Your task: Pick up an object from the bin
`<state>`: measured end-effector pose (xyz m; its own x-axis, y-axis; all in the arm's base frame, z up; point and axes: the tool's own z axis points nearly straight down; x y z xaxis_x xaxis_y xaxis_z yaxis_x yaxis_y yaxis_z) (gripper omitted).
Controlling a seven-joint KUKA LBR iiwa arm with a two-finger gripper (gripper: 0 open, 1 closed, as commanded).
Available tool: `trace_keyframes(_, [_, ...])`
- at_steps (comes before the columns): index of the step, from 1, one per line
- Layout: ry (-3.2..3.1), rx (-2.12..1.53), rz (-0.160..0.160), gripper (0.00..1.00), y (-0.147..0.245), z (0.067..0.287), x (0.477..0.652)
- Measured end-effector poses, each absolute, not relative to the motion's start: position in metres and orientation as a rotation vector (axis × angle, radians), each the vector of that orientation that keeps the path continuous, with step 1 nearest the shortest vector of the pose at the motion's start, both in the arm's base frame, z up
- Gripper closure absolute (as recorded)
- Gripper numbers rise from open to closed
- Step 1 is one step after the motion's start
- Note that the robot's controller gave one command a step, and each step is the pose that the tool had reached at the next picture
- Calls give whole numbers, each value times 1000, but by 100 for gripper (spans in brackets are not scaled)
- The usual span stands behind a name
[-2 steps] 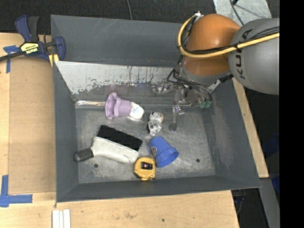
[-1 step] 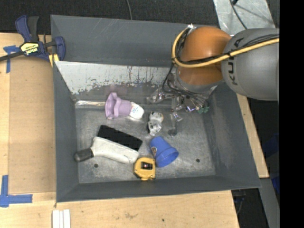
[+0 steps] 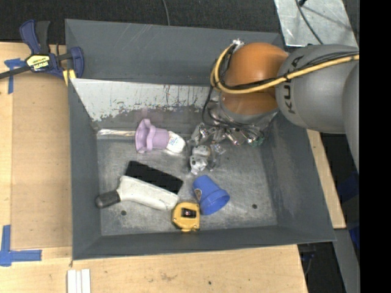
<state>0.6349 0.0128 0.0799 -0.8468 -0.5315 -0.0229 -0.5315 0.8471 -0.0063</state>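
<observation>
Locate the yellow tape measure (image 3: pixel 186 217) at the near edge of the bin (image 3: pixel 85 163), just beside the blue cup (image 3: pixel 211 196). The gripper (image 3: pixel 200 153) sits low mid-bin, between that cup and a purple-and-white piece (image 3: pixel 153 138); you cannot tell its opening

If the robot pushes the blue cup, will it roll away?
Probably: the blue cup lies on its side and tapers, so it would likely roll in a curve. It looks like light plastic. The yellow tape measure beside it might stop it.
</observation>
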Motion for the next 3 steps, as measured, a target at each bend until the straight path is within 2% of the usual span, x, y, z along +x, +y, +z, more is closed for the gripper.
trace_keyframes(1, [2997,-861,1,100,13,80,635])
trace_keyframes(2, [3013,-861,-2,100,12,110,637])
trace_keyframes(3, [3020,-861,1,100,12,89,635])
